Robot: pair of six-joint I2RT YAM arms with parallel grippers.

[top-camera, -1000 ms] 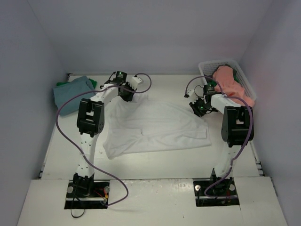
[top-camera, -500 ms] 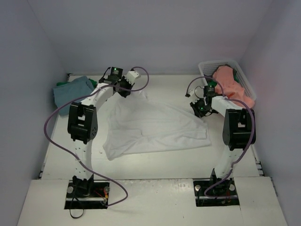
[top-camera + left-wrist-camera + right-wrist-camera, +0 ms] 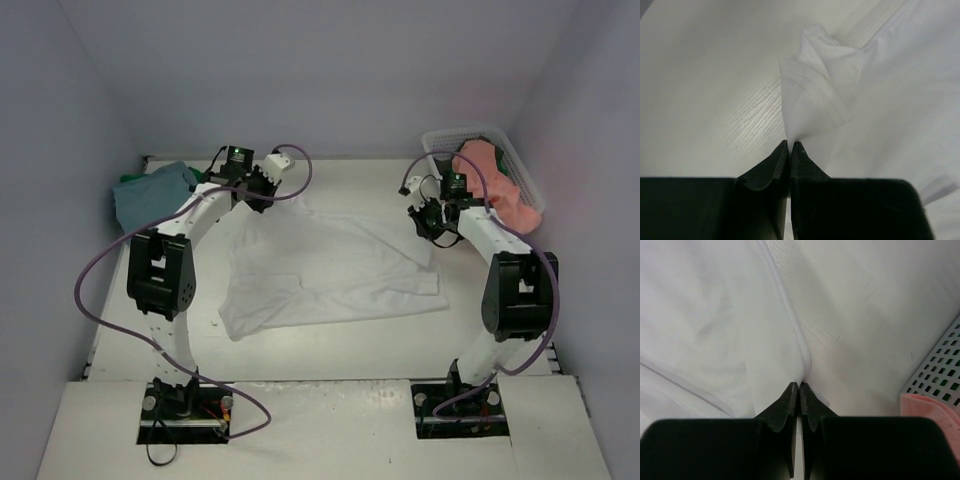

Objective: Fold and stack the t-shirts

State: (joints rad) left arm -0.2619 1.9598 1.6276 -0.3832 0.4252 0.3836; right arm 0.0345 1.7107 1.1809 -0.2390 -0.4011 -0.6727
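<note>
A white t-shirt (image 3: 320,265) lies spread over the middle of the table. My left gripper (image 3: 262,196) is at its far left corner. In the left wrist view the left gripper (image 3: 790,143) is shut on a folded hem of the white t-shirt (image 3: 815,105). My right gripper (image 3: 430,226) is at the far right corner. The right wrist view has the right gripper (image 3: 800,385) shut on the edge of the white t-shirt (image 3: 705,315). A teal t-shirt (image 3: 150,192) lies folded at the far left. A salmon pink t-shirt (image 3: 490,175) fills the basket.
The white mesh basket (image 3: 440,140) stands at the back right, close behind the right wrist; its wall (image 3: 940,360) shows green cloth through the holes. Grey walls close in the table on three sides. Purple cables loop off both arms.
Both grippers have risen from the table, each still holding the white t-shirt. The shirt's far edge has been lifted and the cloth lies more stretched out.
</note>
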